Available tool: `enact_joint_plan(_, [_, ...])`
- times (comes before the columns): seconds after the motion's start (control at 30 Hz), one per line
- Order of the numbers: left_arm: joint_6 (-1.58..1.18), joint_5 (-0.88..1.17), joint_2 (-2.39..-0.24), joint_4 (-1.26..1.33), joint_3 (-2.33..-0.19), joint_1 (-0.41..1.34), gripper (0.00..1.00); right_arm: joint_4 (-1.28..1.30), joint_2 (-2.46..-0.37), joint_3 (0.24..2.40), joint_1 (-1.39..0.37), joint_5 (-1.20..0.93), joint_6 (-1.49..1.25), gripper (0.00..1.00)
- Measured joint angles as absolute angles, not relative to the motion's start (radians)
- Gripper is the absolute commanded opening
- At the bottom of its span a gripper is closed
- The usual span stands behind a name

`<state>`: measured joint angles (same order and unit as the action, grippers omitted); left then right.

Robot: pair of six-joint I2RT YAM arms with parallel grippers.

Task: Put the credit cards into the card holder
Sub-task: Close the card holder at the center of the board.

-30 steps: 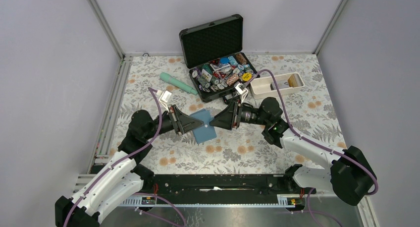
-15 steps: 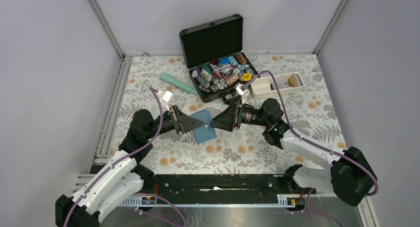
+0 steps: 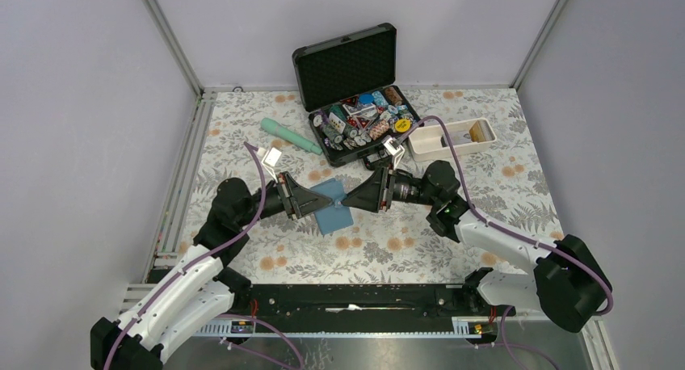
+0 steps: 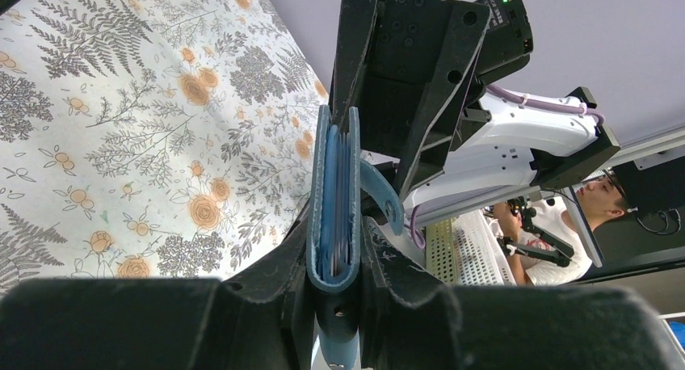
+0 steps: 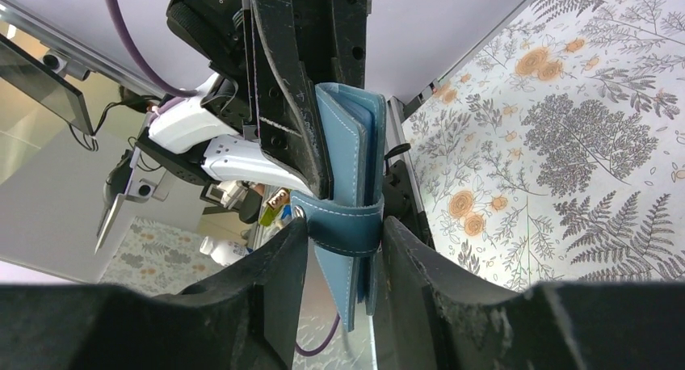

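Observation:
The teal-blue card holder [image 3: 333,207] is held on edge well above the floral cloth, mid-table, between both arms. My left gripper [image 3: 317,202] is shut on its folded spine [image 4: 335,192], both fingers pressed flat against its sides. In the left wrist view, thin pale edges of credit cards [image 4: 334,261] show between the blue leaves. My right gripper [image 3: 347,199] meets the holder from the opposite side. In the right wrist view its gripper [image 5: 343,224] closes on the snap strap [image 5: 343,224] wrapped round the holder [image 5: 351,144], a finger touching each side.
An open black foam-lined case [image 3: 355,103] full of poker chips stands at the back. A teal cylinder [image 3: 291,136] lies to its left, and a long white tray [image 3: 452,137] to its right. Purple cables loop over both arms.
The right jaws narrowed a little around the strap. The right arm barely moved. The left gripper and the holder stayed put.

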<state>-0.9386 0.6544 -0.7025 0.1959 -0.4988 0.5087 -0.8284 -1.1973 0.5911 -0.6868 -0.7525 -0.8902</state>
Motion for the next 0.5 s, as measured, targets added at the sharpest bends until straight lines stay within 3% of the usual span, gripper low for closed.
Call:
enact_joint_plan(0.27, [-0.934,0.654,-0.704,0.171,-0.499,0.507,0.0,-0.829,-1.223,0.591,-0.686,-0.76,-0.895,0.36])
enact_joint_plan(0.5, [-0.932,0.657,-0.717,0.148,-0.501,0.507,0.0,-0.828,-1.255,0.591,-0.684,-0.792,-0.895,0.41])
